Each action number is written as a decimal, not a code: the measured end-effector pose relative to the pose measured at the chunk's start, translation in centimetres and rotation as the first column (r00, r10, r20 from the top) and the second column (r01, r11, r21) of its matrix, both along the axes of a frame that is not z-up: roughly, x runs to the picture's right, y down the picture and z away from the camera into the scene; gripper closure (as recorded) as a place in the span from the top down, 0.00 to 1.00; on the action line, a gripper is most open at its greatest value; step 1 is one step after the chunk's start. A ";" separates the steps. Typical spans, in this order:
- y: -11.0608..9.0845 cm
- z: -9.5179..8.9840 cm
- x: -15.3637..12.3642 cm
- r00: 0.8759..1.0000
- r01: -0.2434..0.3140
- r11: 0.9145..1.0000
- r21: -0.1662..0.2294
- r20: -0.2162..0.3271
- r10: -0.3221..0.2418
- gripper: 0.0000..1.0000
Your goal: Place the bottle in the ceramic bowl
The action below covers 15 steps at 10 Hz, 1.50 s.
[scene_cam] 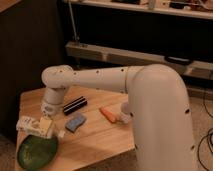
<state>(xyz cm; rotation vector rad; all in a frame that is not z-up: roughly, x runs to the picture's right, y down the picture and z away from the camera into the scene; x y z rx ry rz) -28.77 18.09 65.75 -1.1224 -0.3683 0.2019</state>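
Observation:
The bottle (31, 125) is small and white with a printed label. It lies sideways in my gripper (44, 128), just above the far rim of the ceramic bowl (36, 152). The bowl is a shallow dark-green dish at the table's front left corner. My gripper hangs from the white wrist (50, 106) at the left of the table and is shut on the bottle. The bottle's middle is hidden by the gripper.
On the wooden table (100, 137) lie a black rectangular bar (75, 105), a blue sponge (76, 122) and an orange carrot-like piece (107, 114). A white cup (125, 113) stands partly behind my arm. A dark shelf unit stands behind the table.

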 end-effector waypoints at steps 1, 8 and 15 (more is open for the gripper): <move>0.9 -0.2 -0.6 1.000 0.005 1.000 -0.008 0.024 -0.005 0.00; 6.5 3.6 -1.7 0.992 0.122 0.993 -0.001 -0.018 -0.122 0.59; 5.7 4.6 -1.8 0.998 0.065 0.996 -0.069 -0.007 -0.065 0.76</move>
